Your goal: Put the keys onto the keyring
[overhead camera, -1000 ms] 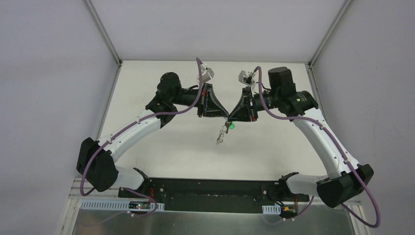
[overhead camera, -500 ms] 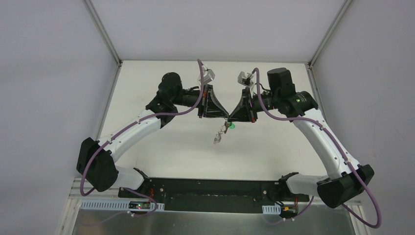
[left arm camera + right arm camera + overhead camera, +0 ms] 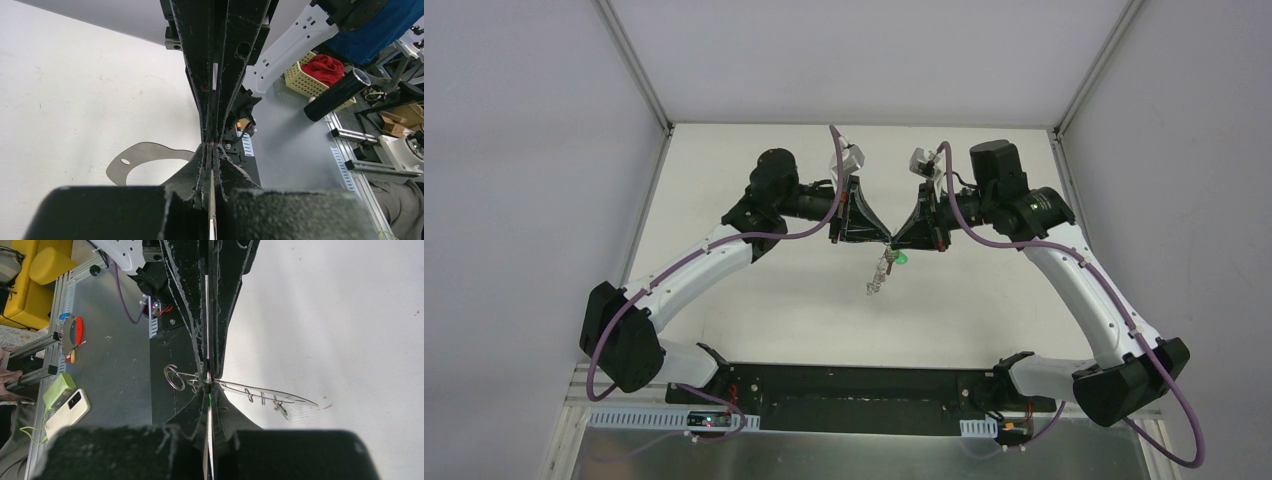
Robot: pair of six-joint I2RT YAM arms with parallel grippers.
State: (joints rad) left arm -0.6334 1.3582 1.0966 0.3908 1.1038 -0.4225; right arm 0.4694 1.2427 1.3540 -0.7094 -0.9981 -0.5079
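Note:
My two grippers meet tip to tip above the middle of the white table. The left gripper (image 3: 886, 241) is shut, and the keyring (image 3: 879, 276), a thin silver wire loop with small bits on it, hangs down from where the tips meet. The right gripper (image 3: 895, 243) is shut on the green-headed key (image 3: 900, 258). In the right wrist view a green sliver of the key (image 3: 210, 399) shows between the closed jaws of the right gripper (image 3: 208, 382), with the keyring's (image 3: 174, 377) silver loops just beside the tips. In the left wrist view the left gripper (image 3: 212, 146) has its jaws pressed together.
The keyring hangs over the white table (image 3: 774, 300) below the grippers. A black base plate (image 3: 854, 385) runs along the near edge between the arm bases. Frame posts (image 3: 639, 70) rise at the back corners.
The right gripper's jaws have closed the last bit onto the key. The hanging keyring has swung slightly. Both arms have hardly moved.

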